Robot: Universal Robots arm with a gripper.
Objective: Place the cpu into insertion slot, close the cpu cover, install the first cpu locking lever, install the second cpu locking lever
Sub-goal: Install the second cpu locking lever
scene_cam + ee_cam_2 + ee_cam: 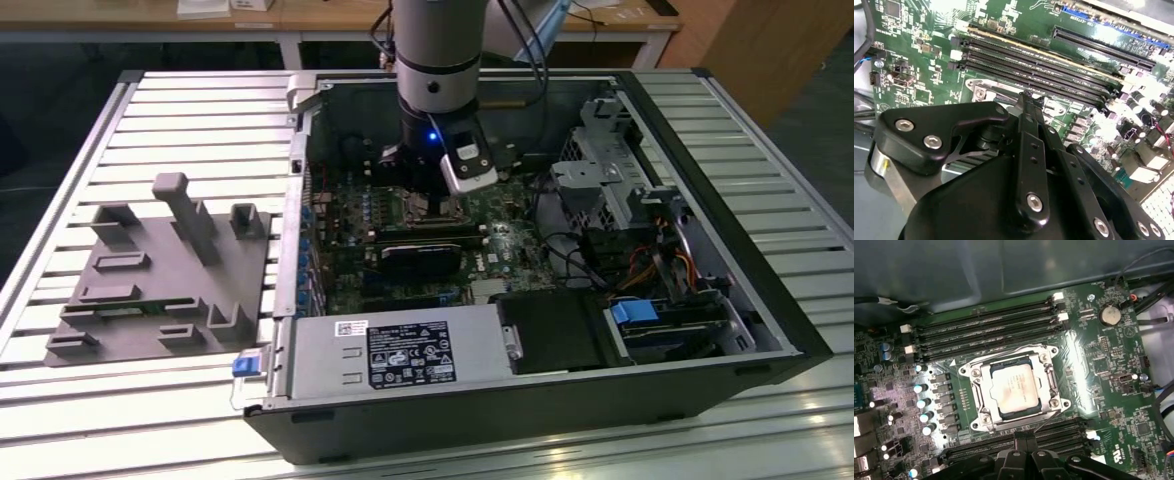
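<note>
Gleaming cpu (silver-grey), cpu cover closed

A lab or workshop: an opened computer case on a slatted metal table (wooden desks behind).

Cpu lies in the cpu cover opening; memory slots at 12 o'clock, capacitors at 9.

Green motherboard, dull silver-grey cpu, silvery cpu cover, black gripper, black memory slots, grey fixture block
</note>
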